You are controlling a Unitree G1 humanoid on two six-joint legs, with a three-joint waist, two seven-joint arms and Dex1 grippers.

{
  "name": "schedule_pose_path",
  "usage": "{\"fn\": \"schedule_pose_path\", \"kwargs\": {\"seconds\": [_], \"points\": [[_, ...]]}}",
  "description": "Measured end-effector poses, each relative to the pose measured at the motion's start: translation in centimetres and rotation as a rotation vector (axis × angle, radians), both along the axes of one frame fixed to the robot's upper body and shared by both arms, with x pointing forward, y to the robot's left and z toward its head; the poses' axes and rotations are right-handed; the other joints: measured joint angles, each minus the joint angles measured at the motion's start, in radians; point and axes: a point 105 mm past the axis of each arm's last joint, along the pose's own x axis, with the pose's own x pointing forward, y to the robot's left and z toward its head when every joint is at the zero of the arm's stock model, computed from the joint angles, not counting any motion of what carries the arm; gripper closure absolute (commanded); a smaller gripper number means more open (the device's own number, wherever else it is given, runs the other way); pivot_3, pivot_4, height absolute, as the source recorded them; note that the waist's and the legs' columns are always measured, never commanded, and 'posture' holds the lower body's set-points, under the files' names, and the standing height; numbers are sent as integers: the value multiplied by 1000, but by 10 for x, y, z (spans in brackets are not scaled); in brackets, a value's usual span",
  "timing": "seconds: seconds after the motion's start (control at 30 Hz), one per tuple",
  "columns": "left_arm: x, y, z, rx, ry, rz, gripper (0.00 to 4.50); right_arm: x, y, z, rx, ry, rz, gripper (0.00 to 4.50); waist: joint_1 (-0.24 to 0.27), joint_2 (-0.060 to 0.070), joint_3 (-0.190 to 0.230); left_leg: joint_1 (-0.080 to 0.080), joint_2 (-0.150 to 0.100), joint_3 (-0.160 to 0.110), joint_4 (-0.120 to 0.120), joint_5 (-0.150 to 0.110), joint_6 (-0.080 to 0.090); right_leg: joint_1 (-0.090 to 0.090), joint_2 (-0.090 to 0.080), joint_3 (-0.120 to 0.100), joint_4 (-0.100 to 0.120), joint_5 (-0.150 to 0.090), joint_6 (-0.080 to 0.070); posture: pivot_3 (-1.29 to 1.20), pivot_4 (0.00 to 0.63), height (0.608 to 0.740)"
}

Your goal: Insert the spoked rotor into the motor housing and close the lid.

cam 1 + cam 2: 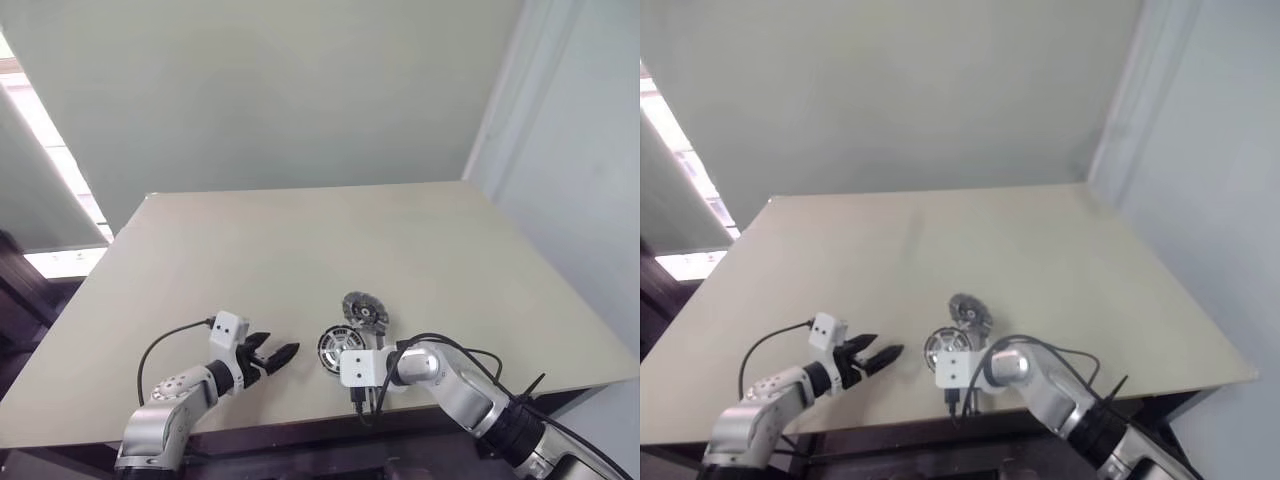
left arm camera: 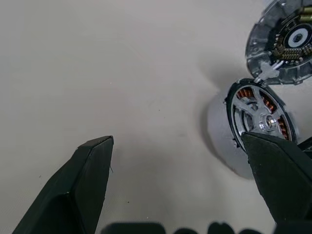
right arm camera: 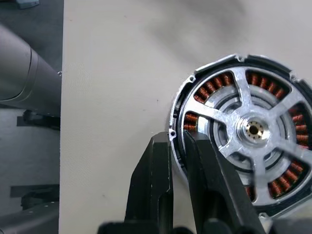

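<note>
1. The right gripper (image 3: pixel 176 146) has its two black fingers pinched on the rim of the motor housing (image 3: pixel 195 95), one finger outside, one inside.
2. The spoked rotor (image 3: pixel 253 129) already sits in the housing, copper windings showing between its spokes.
3. The lid (image 1: pixel 365 310) lies just behind, touching or nearly so.
4. The left gripper (image 1: pixel 268 357) hangs wide apart and empty, nearby on the table (image 1: pixel 300 240).
5. Risk: this thin rim grip could slip or tip the housing if lifted.

The silver rotor (image 3: pixel 253 129) sits in the copper-wound housing (image 3: pixel 207 87), spokes up. The lid (image 2: pixel 287 41) lies just beside them, near the counter's front edge.
</note>
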Motion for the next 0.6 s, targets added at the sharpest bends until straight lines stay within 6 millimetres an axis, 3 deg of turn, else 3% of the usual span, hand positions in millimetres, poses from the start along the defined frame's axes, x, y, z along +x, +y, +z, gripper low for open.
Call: {"fn": "schedule_pose_path", "kwargs": {"seconds": [0.23,0.47,0.6], "points": [[0,0,0,-1,-3,0,0,1,4,3,26,19,-31,4407,0,0,0,0,0,0,0,0,0,0,0,0,0,0,0,0,0,740],[2,-1,0,-7,-13,7,0,-2,33,35,218,208,-232,4492,0,0,0,0,1,-1,-2,0,0,-2,0,0,1,0,0,0,0,740],[2,1,0,-5,-12,19,0,0,40,40,219,276,-332,4492,1,0,0,-1,0,-1,-1,0,0,-2,0,-1,0,0,0,0,0,740]]}}
